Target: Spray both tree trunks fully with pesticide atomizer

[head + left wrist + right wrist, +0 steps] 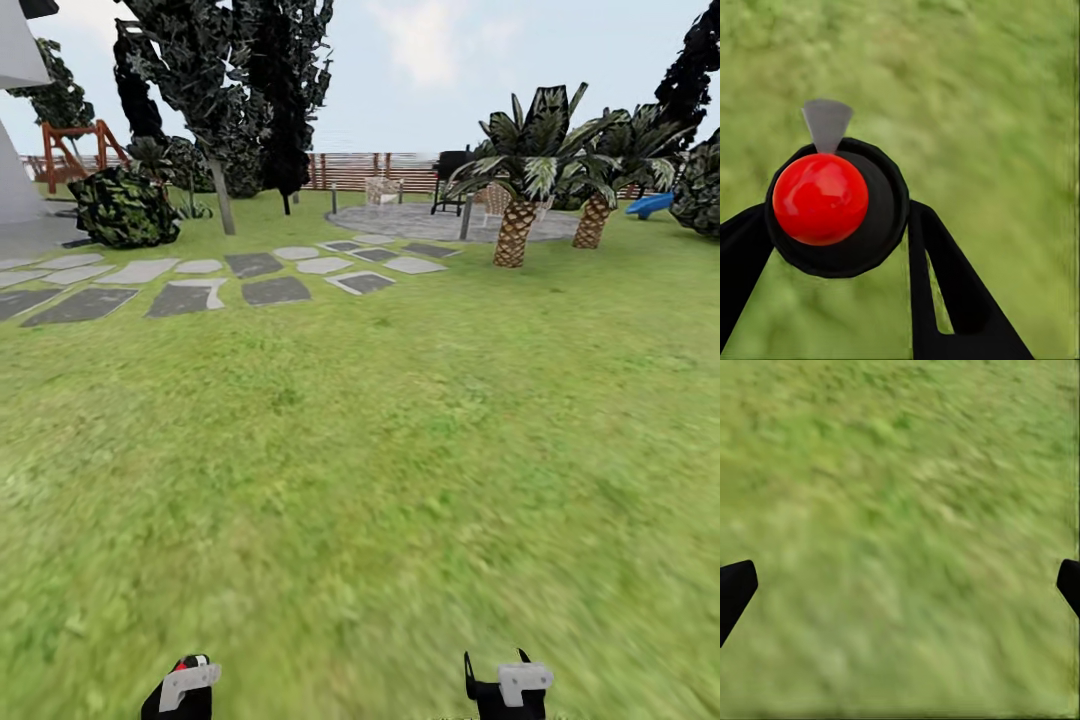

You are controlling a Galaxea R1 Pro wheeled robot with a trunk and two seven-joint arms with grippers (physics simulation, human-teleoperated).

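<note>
Blurred lawn (360, 470), left claw (832, 225) gripping pesticide atomizer (821, 199), seemingly unlabelled

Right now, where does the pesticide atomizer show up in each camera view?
Head view: at the bottom edge, left of centre, the pesticide atomizer in the left gripper.
Left wrist view: centre-left, red cap between the black fingers.
Right wrist view: none, just grass past the open right gripper.
Shared landmark: the lawn.

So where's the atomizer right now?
The pesticide atomizer is held in the left hand, low at the head view's left, above the lawn.
</note>
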